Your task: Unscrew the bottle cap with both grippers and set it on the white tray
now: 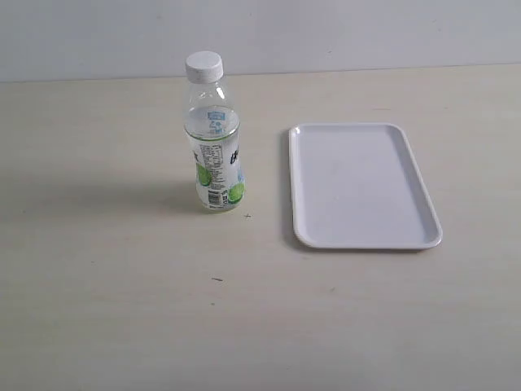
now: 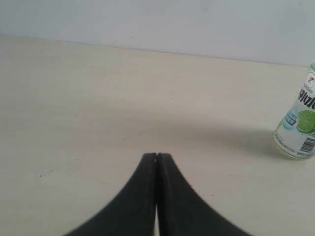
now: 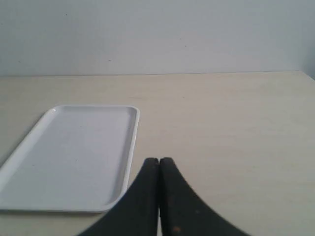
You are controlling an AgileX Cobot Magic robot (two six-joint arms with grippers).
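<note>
The clear bottle with its lime-printed label stands upright on the table, left of the white tray. Its white ribbed cap sits on the neck. Neither arm shows in the exterior view. In the left wrist view my left gripper is shut with nothing in it, and the bottle's lower half stands well off to one side at the frame's edge. In the right wrist view my right gripper is shut and empty, well above the table and away from the tray.
A pale wooden tabletop spreads around the bottle and tray. A plain light wall runs along its far edge. The tray holds nothing.
</note>
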